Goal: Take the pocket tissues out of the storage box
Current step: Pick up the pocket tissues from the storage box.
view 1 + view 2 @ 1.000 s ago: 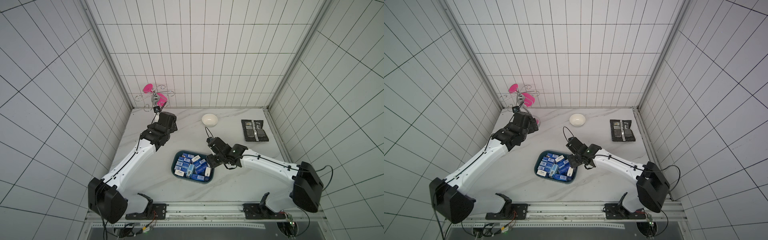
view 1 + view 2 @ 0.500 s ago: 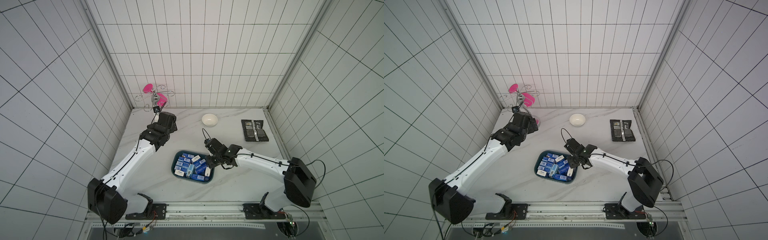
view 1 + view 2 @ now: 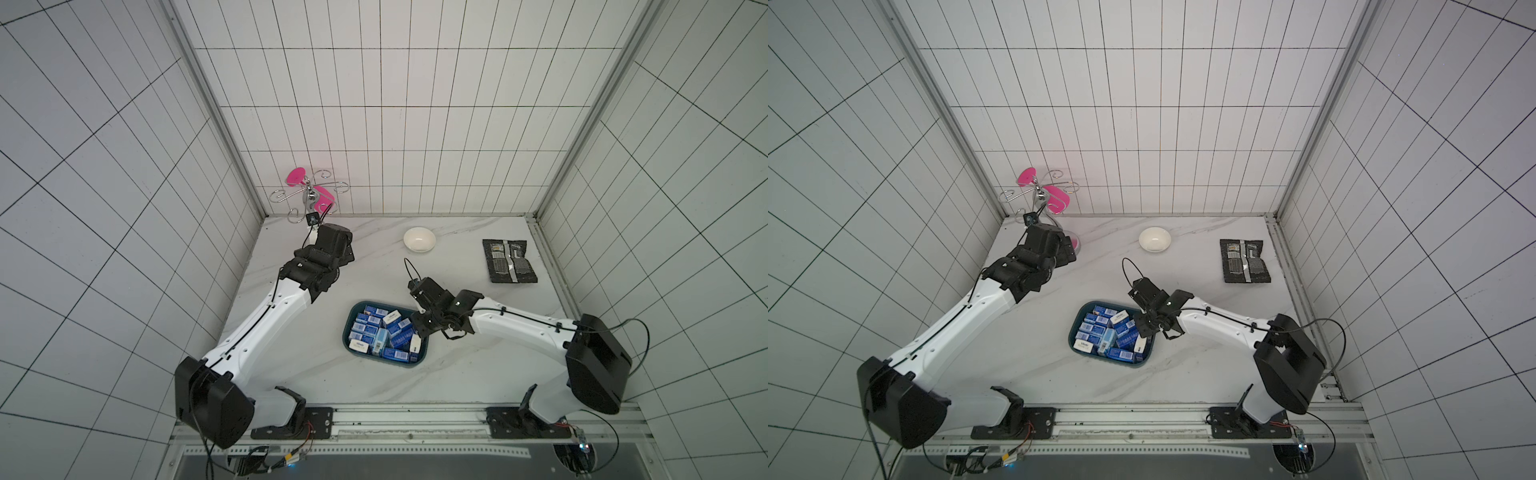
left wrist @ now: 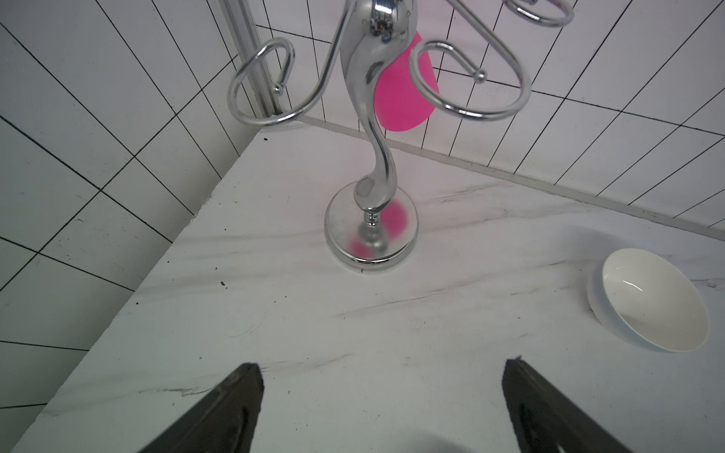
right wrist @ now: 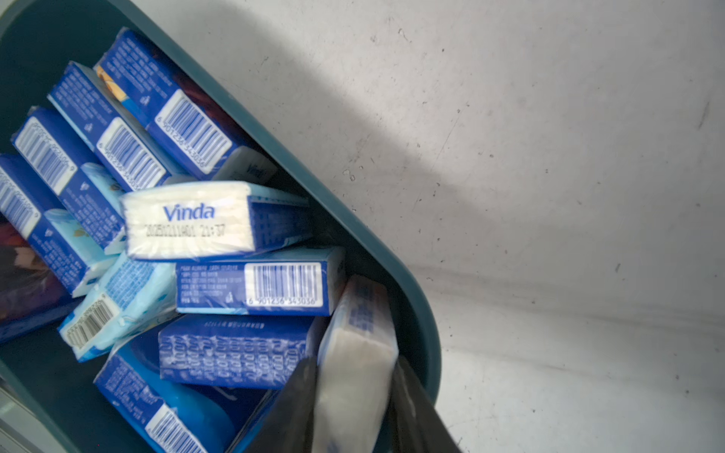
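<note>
The storage box point(image 3: 345, 337) point(image 3: 1070, 332) is a dark teal tray at the table's middle, filled with several blue pocket tissues point(image 3: 374, 332) point(image 3: 1098, 330) point(image 5: 219, 223). One whitish pack point(image 5: 359, 321) point(image 3: 414, 343) stands on edge against the box's right wall. My right gripper point(image 5: 353, 364) point(image 3: 417, 332) point(image 3: 1143, 328) reaches down into that corner, with its two dark fingers pressed against the pack's two flat sides. My left gripper point(image 4: 382, 366) point(image 3: 347, 252) hovers open and empty over the back left of the table, far from the box.
A chrome hook stand point(image 4: 370, 231) point(image 3: 309, 195) with pink cups stands in the back left corner, just ahead of my left gripper. A white bowl point(image 3: 419, 240) point(image 4: 653, 300) sits at the back centre. A flat black foil packet point(image 3: 509, 261) lies at the back right.
The right gripper's jaws have narrowed onto the upright pack at the box's right wall, and the right arm's base joint has swung. The left arm has not moved.
</note>
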Robot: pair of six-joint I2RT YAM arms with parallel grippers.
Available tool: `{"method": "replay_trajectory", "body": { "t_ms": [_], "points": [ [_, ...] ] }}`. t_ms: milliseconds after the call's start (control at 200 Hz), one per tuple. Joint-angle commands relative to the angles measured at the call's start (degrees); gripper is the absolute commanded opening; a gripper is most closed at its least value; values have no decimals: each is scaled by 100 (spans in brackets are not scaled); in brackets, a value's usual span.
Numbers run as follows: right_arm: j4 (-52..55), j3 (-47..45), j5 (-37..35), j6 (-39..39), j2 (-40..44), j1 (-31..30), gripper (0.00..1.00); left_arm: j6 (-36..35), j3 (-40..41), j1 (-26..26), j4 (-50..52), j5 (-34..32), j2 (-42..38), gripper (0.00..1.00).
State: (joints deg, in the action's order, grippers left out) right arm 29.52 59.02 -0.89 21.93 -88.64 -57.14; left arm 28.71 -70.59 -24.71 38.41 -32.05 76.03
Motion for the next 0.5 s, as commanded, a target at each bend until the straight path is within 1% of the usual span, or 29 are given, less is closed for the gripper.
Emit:
{"method": "replay_trajectory", "body": {
  "t_ms": [0,195,330,495],
  "points": [
    [168,-102,-24,31,83,-77,30,-6,1,-16,-48,-49,-21,99],
    [194,42,-51,-3,183,-79,24,-14,10,-16,-56,-55,0,98],
    [340,223,-285,-70,418,-69,22,-32,10,-16,-55,-91,-9,98],
    [466,457,-395,-150,695,-58,21,-32,12,-16,-76,-99,-27,99]
  ]
}}
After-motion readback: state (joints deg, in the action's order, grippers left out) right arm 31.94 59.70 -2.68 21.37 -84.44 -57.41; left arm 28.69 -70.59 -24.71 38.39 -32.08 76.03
